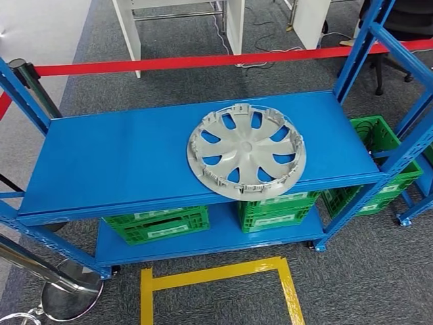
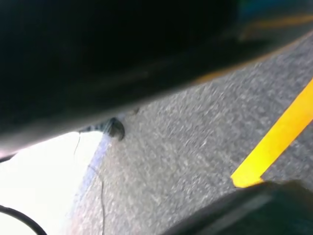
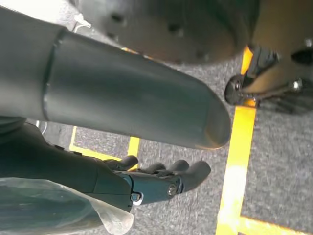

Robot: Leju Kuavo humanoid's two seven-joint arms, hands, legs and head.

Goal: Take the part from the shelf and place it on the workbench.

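- The right hand (image 3: pixel 158 181) hangs over grey carpet (image 3: pixel 280 161) with its dark fingers (image 3: pixel 191 174) stretched out, slightly apart, holding nothing; a thick grey thumb (image 3: pixel 140 98) lies alongside them.
- The left wrist view is blurred, and the state of the left hand's fingers cannot be told.
- One part (image 1: pixel 246 151), a grey wheel cover, lies flat on the top shelf (image 1: pixel 112 162) of the blue rack, right of the middle, its near rim hanging slightly over the front edge.
- Three green crates: two on the lower shelf (image 1: pixel 158 223) (image 1: pixel 275 210), one more at the rack's right end (image 1: pixel 380 135).
- One red tape (image 1: pixel 204 62) runs behind the rack.
- Yellow floor lines (image 1: pixel 214 274) mark a box in front of the rack.
- One chrome post base (image 1: pixel 72 294) stands at the rack's near left corner.
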